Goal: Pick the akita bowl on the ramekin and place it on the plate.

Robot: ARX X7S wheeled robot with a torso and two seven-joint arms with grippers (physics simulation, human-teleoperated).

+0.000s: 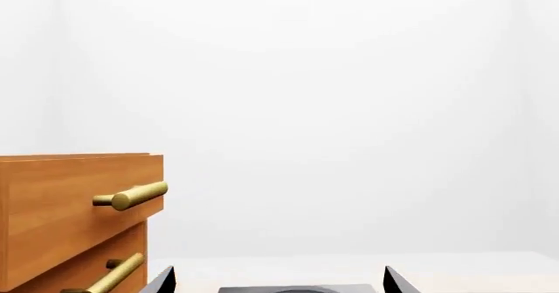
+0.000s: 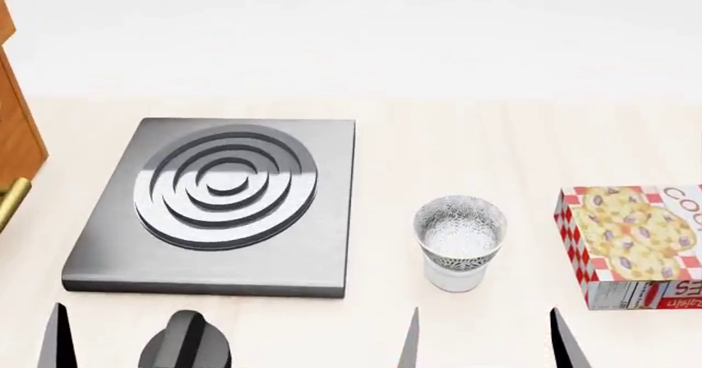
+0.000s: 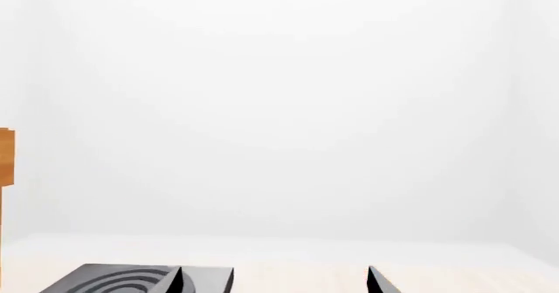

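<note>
Head view shows one akita bowl (image 2: 461, 230) sitting in one white ramekin (image 2: 454, 278) on the pale tabletop (image 2: 439, 146). I see nothing inside the bowl. One gray stove plate (image 2: 219, 204) with rings lies to its left, apart from it. One cookie box (image 2: 634, 245) lies to its right. One wooden drawer cabinet (image 1: 78, 218) stands at the far left. Left end effector (image 2: 130, 339) and right end effector (image 2: 488, 339) each have fingers spread apart, holding nothing, only the right one near the bowl.

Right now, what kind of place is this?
Probably a simulated kitchen counter: a flat grey stove plate with concentric burner rings, a wooden drawer cabinet with brass bar handles, and a red-checked cookie box on the pale wood-look worktop.
</note>
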